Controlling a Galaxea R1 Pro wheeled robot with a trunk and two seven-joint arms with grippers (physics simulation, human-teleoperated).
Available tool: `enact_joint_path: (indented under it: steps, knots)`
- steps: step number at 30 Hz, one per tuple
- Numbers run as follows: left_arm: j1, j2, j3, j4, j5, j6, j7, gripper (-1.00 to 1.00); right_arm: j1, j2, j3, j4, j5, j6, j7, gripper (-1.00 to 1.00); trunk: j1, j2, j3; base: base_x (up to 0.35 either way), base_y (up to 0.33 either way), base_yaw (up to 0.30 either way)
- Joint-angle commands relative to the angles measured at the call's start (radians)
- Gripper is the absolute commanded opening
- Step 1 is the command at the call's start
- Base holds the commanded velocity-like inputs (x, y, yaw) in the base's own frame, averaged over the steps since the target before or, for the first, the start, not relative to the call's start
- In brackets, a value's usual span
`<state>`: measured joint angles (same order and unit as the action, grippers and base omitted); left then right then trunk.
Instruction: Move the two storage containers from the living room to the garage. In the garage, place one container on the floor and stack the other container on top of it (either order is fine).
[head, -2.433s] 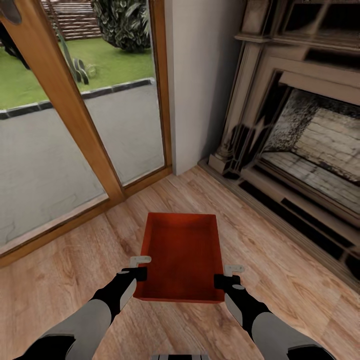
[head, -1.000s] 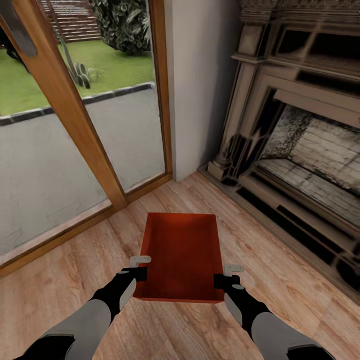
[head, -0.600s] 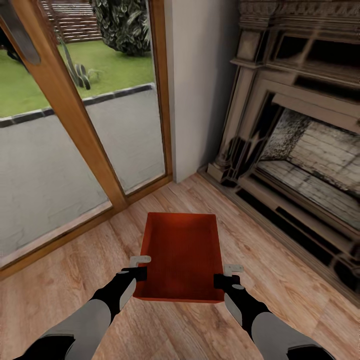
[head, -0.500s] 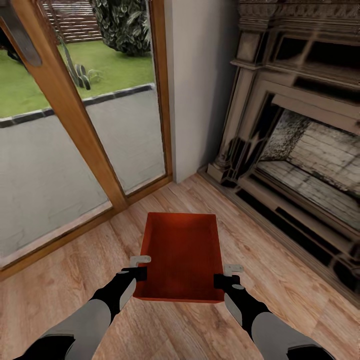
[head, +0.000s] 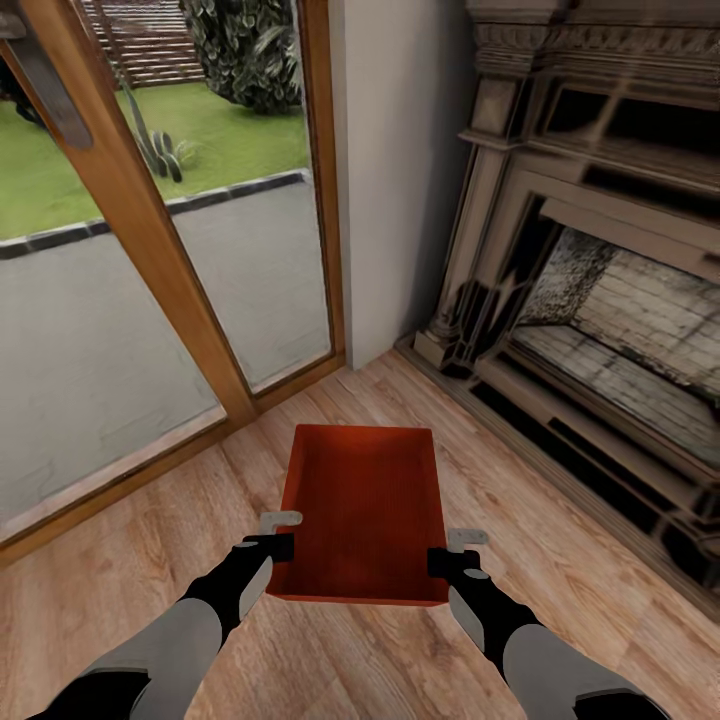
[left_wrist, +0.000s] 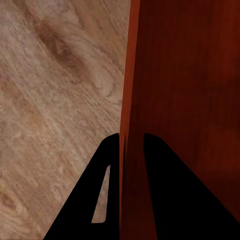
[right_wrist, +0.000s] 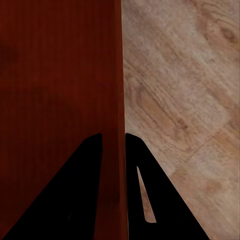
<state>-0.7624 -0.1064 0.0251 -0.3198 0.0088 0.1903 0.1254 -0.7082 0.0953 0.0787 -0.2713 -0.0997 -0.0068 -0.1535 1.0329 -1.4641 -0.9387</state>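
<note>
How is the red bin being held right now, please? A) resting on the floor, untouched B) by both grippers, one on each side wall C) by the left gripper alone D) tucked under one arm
B: the left gripper and right gripper each pinch a side wall of the bin.

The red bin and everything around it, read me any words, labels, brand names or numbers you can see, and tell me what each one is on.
None can be read.
Storage container: plain red-orange walls and base, no label or mark, also close up in both wrist views.
Left gripper and right gripper: bare, no lettering.
Fireplace, glass door and wood floor: no signs or numbers.
</note>
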Motion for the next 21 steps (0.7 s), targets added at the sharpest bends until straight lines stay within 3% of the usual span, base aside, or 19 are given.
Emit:
enact_joint_path:
  steps: [1,21]
  knots:
    - [0.0,0.001,0.003,-0.002,-0.013,0.008,0.009,-1.0,-0.001,-0.003,-0.002,-0.001,-0.002,-0.002,-0.009,-1.0,-0.004,0.007,0.003,0.0,0.0,0.0]
    - [0.0,0.001,0.003,-0.002,-0.013,0.008,0.008,-1.0,-0.001,-0.004,-0.002,0.0,-0.002,-0.001,-0.009,-1.0,-0.081,0.147,0.065,0.0,0.0,0.0]
